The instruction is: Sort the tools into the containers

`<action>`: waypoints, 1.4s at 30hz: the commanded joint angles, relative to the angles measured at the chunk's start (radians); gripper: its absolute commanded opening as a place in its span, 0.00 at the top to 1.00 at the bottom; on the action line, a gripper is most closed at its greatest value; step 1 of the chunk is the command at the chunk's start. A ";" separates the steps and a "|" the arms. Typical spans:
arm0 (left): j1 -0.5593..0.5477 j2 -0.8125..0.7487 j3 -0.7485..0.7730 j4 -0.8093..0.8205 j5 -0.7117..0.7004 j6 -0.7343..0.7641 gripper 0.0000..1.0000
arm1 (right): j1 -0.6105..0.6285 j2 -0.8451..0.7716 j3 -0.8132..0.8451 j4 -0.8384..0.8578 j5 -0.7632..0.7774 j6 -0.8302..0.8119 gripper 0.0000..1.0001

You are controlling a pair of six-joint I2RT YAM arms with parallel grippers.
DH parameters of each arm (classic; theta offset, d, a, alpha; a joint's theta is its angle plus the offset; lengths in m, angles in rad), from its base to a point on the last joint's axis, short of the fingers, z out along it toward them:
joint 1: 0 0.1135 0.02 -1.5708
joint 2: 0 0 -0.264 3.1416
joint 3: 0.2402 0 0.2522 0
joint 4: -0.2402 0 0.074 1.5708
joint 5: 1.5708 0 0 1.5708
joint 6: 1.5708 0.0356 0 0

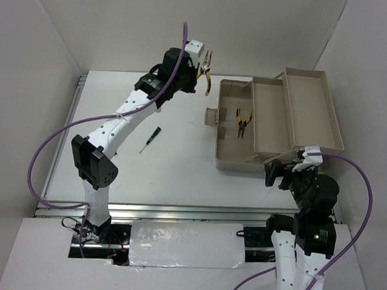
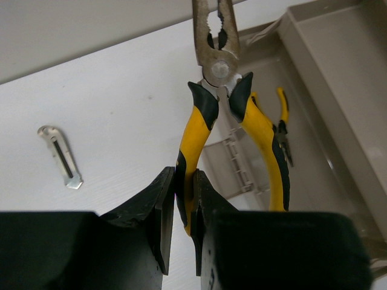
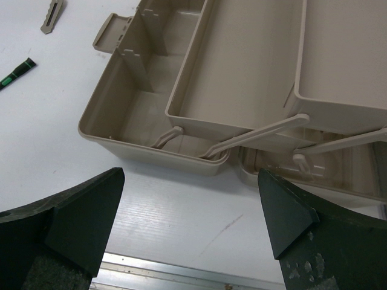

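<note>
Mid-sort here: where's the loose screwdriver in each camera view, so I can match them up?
Top external: the screwdriver lies out in the open, left of the toolbox.
Left wrist: not in it.
Right wrist: only its green-marked end shows, at the left edge.
Shared landmark: the toolbox's latch flap, visible in all three views.

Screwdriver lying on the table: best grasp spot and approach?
Take the screwdriver by its dark handle, the thicker far-right end, from straight above, closing across its axis. It lies flat and diagonal on the table, and the thin shaft offers little to pinch.
</note>
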 commanded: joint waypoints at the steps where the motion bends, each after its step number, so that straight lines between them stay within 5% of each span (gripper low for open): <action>1: -0.067 0.038 0.041 0.073 -0.127 -0.137 1.00 | -0.008 -0.006 -0.008 0.071 0.017 0.011 0.00; 15: -0.283 0.349 0.164 0.179 -0.354 -0.140 0.99 | -0.004 -0.012 -0.009 0.075 0.024 0.012 0.00; 21: -0.285 0.391 0.161 0.179 -0.302 -0.162 0.61 | -0.006 -0.015 -0.009 0.077 0.021 0.011 0.00; 22: -0.285 0.385 0.155 0.184 -0.255 -0.160 0.48 | -0.008 -0.015 -0.012 0.077 0.023 0.011 0.00; 25: -0.283 0.327 0.110 0.211 -0.128 -0.137 0.29 | -0.006 -0.017 -0.011 0.074 0.021 0.011 0.00; 29: -0.267 0.132 0.021 0.227 -0.103 -0.061 0.28 | -0.006 -0.023 -0.011 0.071 0.021 0.008 0.00; 31: -0.201 -0.007 -0.012 0.190 -0.060 -0.019 0.31 | -0.006 -0.028 -0.011 0.069 0.018 0.005 0.00; 32: -0.158 -0.060 -0.067 0.178 0.006 0.061 0.25 | -0.006 -0.029 -0.011 0.071 0.017 0.005 0.00; 35: 0.140 -0.271 -0.245 0.172 0.268 0.216 0.24 | -0.008 -0.032 -0.012 0.072 0.012 0.005 0.00; 42: 0.593 -0.301 -0.336 -0.234 0.472 0.594 0.37 | -0.003 -0.018 -0.008 0.066 -0.005 -0.001 0.00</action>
